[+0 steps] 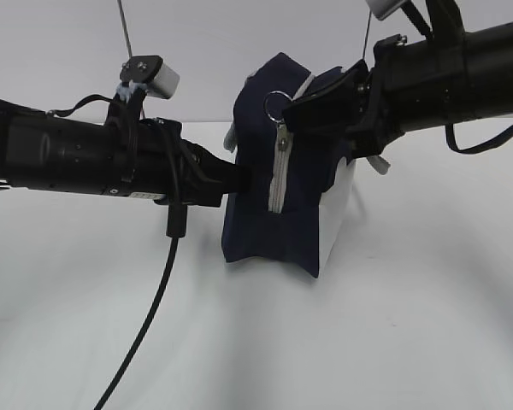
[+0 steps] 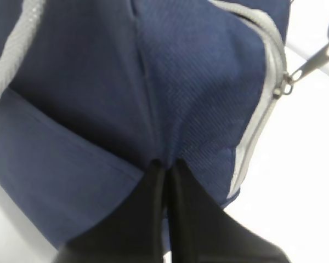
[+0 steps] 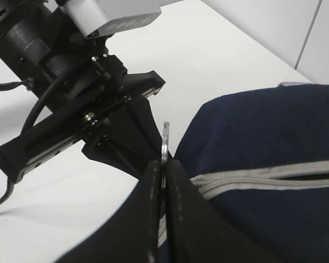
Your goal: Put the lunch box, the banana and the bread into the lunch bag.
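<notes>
The navy lunch bag (image 1: 295,184) stands on the white table, with its grey zipper (image 1: 279,171) running down the near end. My left gripper (image 1: 239,177) is shut, pinching a fold of the bag's fabric (image 2: 164,161) at its left end. My right gripper (image 1: 292,104) is shut on the metal ring pull (image 1: 276,106) at the top of the bag; the ring (image 3: 164,143) stands up between its fingertips. The lunch box, the banana and the bread are out of view.
A grey webbing handle (image 2: 13,52) hangs on the bag's side. A black cable (image 1: 150,316) drops from the left arm across the table's front. The left arm's wrist (image 3: 77,118) sits across the bag from the right gripper.
</notes>
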Robot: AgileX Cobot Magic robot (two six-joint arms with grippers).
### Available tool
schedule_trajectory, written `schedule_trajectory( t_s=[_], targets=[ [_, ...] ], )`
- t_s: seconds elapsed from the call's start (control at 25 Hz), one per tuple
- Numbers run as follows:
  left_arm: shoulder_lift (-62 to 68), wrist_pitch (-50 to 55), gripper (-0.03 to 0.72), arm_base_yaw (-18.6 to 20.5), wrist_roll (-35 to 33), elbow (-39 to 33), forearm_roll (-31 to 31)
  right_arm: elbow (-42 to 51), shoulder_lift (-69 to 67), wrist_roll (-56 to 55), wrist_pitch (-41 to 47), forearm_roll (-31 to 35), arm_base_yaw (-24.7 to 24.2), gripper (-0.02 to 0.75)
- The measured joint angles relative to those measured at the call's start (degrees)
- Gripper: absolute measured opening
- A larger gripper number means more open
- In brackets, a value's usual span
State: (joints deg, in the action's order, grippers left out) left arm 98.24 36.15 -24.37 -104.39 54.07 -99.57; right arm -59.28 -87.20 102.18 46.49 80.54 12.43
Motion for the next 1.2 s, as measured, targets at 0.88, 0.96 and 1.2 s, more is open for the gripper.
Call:
schedule_trajectory(
  t_s=[0.88,0.96,1.2],
  targets=[
    [0.0,1.4,-0.003,0.0,2.8,0.0,2.1,-5.8,-0.4,-5.6,-2.4,-1.4,0.0,0.000],
    [0.0,1.5,-0.003,0.0,3.1,0.0,2.5,-7.1,-0.6,-6.9,-1.4,-3.5,-0.3,0.000],
    [0.0,1.8,-0.003,0.0,3.7,0.0,5.0,-11.8,-5.3,-7.7,8.2,-5.6,-4.0,0.000]
  ],
)
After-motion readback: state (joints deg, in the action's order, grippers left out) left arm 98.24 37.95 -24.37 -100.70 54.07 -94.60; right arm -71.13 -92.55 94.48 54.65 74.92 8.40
